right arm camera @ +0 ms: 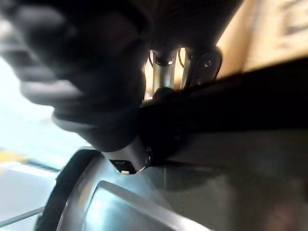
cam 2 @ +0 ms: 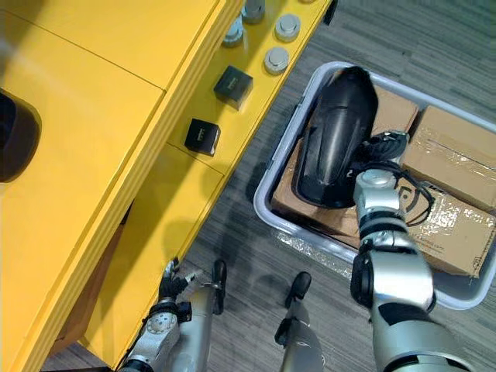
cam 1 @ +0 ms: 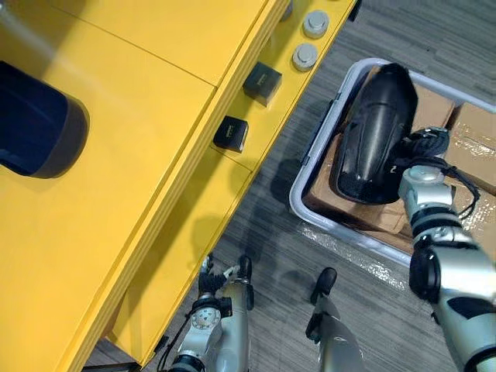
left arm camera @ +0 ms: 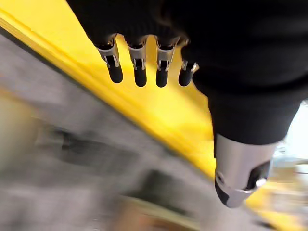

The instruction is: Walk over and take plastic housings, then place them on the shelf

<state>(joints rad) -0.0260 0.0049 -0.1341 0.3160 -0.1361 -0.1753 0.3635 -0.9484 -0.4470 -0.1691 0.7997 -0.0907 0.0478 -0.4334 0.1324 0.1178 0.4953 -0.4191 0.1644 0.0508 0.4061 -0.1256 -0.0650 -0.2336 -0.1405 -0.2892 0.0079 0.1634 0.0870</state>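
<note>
The right hand (cam 1: 425, 142) is pinching 1 edge of the black plastic housing (cam 1: 372, 132) lying on cardboard boxes (cam 1: 474, 143) in the grey bin (cam 1: 299, 203), the left hand (left arm camera: 140, 72) moving fast, spread open and empty; such an off-centre grip is likely risking slip or swing on lifting.

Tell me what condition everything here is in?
black housing, lying on cardboard boxes in the grey bin
right hand, shut on the black housing's edge
left hand, open, empty, beside the yellow shelf
grey bin, standing on the floor
cardboard boxes, taped shut
</note>
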